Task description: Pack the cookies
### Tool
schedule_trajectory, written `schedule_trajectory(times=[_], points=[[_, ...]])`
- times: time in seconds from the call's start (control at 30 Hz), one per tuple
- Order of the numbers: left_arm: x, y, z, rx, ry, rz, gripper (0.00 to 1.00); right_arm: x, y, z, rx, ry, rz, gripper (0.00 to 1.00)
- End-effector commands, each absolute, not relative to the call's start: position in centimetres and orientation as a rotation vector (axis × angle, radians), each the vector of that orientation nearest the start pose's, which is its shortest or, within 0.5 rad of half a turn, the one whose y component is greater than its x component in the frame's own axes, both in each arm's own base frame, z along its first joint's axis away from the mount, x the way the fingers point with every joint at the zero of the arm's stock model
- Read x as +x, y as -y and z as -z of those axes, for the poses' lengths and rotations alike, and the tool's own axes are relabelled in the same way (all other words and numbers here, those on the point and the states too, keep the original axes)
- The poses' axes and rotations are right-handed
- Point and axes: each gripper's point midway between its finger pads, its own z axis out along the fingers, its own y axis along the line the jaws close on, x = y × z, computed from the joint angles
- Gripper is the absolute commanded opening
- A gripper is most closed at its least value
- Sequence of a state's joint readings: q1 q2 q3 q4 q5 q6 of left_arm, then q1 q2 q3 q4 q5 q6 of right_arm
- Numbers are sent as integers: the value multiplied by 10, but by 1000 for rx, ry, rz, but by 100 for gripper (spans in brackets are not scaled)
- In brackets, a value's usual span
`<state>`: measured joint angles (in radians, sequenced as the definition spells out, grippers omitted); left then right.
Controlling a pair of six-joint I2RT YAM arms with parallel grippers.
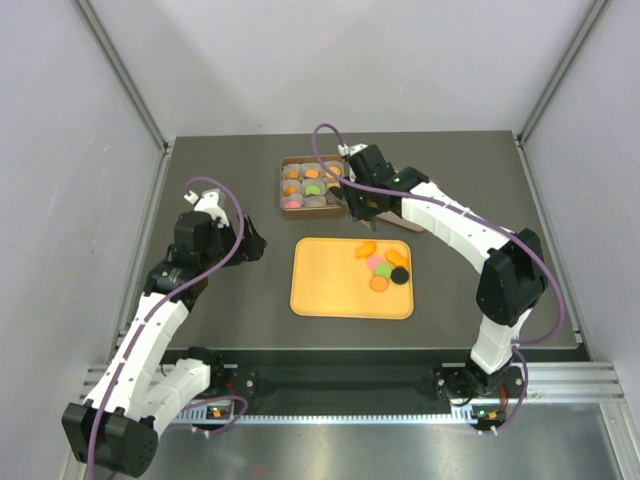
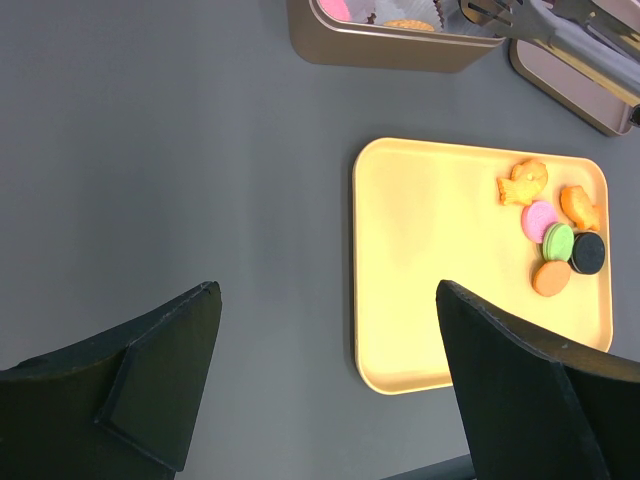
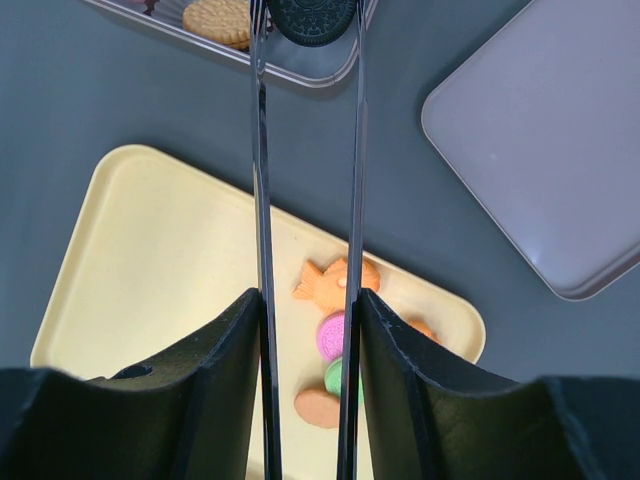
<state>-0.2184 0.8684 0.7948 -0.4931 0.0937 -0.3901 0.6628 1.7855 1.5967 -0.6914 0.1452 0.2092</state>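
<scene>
Here the right claw (image 3: 310, 330) clamps tongs (image 3: 260, 180) whose tips pinch a black cookie (image 3: 310, 18) above the box (image 1: 281, 188); the left claw (image 2: 327, 300) gapes.

Black cookie (image 3: 312, 18) in the tongs (image 3: 261, 180) (cut by the top edge); box (image 2: 390, 48) likewise.

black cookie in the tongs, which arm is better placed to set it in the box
Right. The right gripper clamps the tongs, whose tips pinch the black cookie right at the box. The left gripper hangs open and empty, off to the left of the tray.
</scene>
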Motion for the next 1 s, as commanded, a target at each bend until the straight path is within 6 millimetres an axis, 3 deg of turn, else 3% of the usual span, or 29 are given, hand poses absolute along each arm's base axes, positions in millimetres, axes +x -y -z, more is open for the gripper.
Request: schedule_trajectory(times=[0.0,0.7,0.9,0.97], points=[[278,95,-200,-121,-2127,470,93,376,-262,-189,-462,-2340,-221,41],[278,94,-201,-124,-2122,467,93,375,-263,-195,-462,-2330,-226,43],[278,94,-201,-123,-2121,469,93,379,-256,-230,-434,-2270,-249,43],[278,95,-202,-122,-2119,471,93,386,-239,-245,-386,-2248,-239,44]])
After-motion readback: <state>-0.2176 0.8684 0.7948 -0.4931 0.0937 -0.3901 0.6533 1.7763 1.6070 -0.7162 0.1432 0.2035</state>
